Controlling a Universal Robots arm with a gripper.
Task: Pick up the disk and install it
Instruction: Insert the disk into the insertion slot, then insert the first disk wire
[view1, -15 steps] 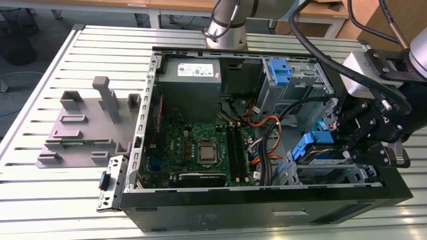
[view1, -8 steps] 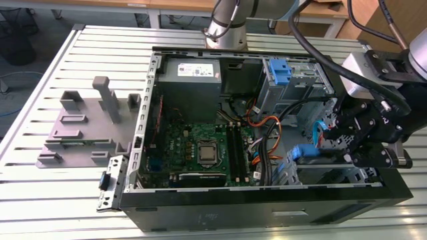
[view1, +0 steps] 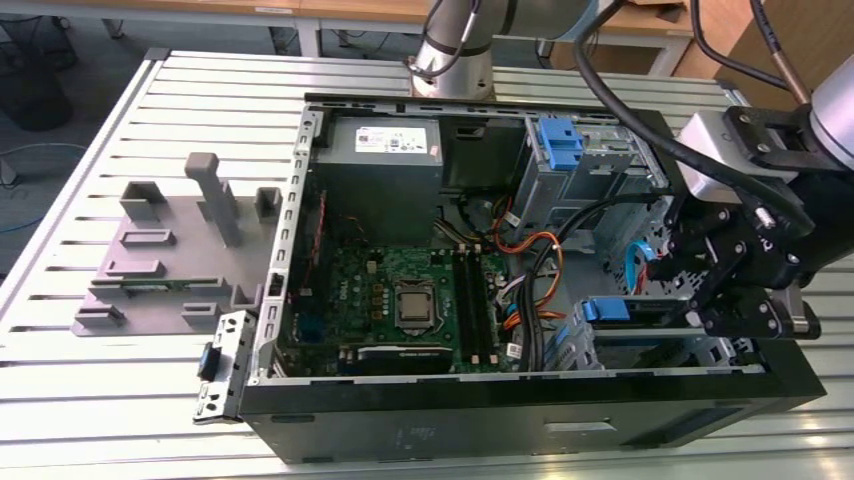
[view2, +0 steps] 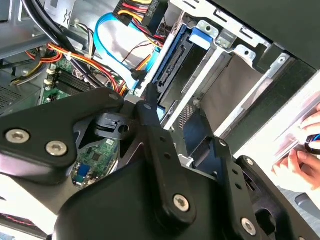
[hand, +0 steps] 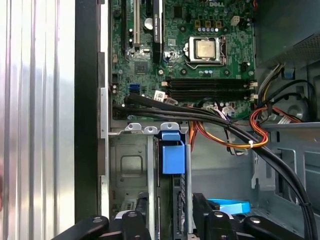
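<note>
The tool (view1: 727, 290) hangs over the drive cage (view1: 641, 340) at the case's corner on the exterior view's right, its black fingers (hand: 207, 220) reaching down beside the disk (hand: 173, 165), which stands on edge in the cage slot, blue tab up. Whether the tool is clamped on it, I cannot tell. Seating it well probably means pushing straight along the slot, never skewed. Black and orange cables (hand: 235, 135) pass just beside the cage and could snag. The motherboard (view1: 400, 300) lies near; a person's hand (view2: 300, 162) rests outside the case.
</note>
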